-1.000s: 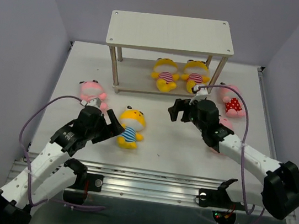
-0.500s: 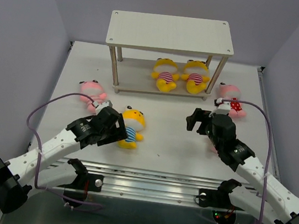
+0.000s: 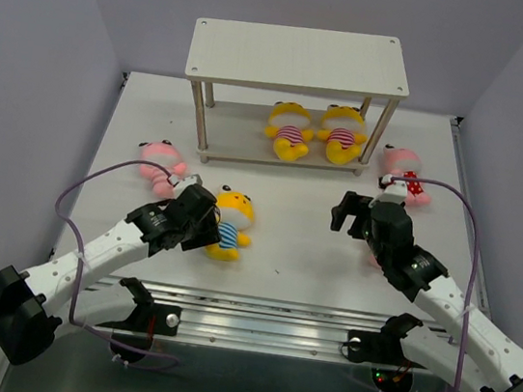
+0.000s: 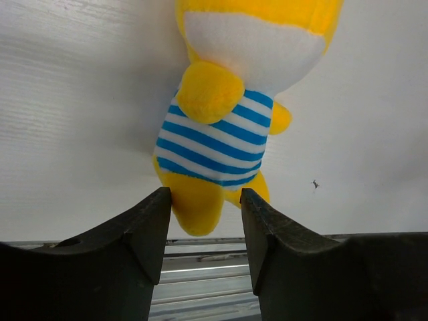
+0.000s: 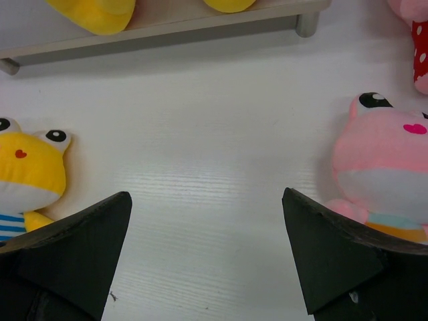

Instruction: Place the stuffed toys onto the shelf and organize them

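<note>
The shelf (image 3: 300,57) stands at the back, with two yellow toys in pink stripes (image 3: 290,130) (image 3: 341,134) lying on its lower board. A yellow toy in blue stripes (image 3: 229,221) lies on the table. My left gripper (image 3: 206,229) is open at that toy's left side. In the left wrist view the toy's feet (image 4: 197,204) sit between the tips of my left gripper (image 4: 204,221). A pink toy (image 3: 161,160) lies to the left. A pink toy in red polka dots (image 3: 406,174) lies right of the shelf. My right gripper (image 3: 345,213) (image 5: 206,200) is open and empty over bare table. Another pink toy (image 5: 388,167) lies just right of it, mostly hidden under the arm in the top view.
Grey walls close in the white table (image 3: 283,248) on three sides. A metal rail (image 3: 264,318) runs along the near edge by the arm bases. The shelf's right front leg (image 5: 307,23) stands ahead of the right gripper. The shelf's top board holds nothing.
My left gripper has moved down slightly until its jaws straddle the blue-striped toy's feet. My right gripper has drawn back from the shelf front toward the near right, still open.
</note>
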`<state>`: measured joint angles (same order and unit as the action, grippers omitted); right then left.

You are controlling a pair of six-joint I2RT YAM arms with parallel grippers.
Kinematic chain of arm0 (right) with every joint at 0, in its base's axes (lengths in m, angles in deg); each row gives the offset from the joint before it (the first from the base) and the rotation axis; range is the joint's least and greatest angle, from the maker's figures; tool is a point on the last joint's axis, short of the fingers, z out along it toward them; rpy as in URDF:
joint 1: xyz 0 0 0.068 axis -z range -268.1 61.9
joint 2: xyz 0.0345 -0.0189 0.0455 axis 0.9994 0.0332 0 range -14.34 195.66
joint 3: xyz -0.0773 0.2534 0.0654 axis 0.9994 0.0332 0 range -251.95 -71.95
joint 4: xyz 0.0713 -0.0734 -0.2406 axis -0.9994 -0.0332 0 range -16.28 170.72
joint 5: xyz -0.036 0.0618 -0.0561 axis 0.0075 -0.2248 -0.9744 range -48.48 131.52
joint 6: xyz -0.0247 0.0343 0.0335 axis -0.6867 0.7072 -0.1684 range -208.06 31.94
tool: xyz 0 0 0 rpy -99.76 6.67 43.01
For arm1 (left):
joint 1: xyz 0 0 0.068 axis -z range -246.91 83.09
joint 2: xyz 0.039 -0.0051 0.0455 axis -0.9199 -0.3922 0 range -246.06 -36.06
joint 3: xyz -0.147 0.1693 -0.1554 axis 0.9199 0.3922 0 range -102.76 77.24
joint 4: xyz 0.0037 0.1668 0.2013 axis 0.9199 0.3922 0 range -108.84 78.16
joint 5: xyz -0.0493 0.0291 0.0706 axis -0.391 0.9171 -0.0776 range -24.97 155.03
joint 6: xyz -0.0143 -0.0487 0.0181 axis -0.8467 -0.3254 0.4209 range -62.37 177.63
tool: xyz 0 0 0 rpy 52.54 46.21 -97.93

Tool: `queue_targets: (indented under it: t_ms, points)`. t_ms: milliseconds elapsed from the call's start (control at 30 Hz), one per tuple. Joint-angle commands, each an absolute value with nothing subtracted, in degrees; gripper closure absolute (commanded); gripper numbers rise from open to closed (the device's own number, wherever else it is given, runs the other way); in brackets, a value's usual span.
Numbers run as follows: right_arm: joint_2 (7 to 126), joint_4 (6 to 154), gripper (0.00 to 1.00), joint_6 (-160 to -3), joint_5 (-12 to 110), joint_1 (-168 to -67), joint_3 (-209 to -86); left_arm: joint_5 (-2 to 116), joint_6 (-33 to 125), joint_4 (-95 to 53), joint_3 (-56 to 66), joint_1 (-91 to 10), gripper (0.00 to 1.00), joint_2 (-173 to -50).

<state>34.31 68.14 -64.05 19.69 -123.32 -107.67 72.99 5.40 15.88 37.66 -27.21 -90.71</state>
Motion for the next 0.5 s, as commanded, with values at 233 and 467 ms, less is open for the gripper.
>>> queue_targets:
  t_ms: [233, 467]
  points:
    - [32.5, 68.4, 0.00, -64.1, 16.0, -123.1, -107.4, 72.4, 8.0, 13.9, 39.1, -27.0, 0.44, -93.6]
    - [32.2, 68.2, 0.00, -64.2, 15.3, -123.1, -107.4, 71.6, 8.4, 14.4, 40.0, -27.0, 0.44, -95.0]
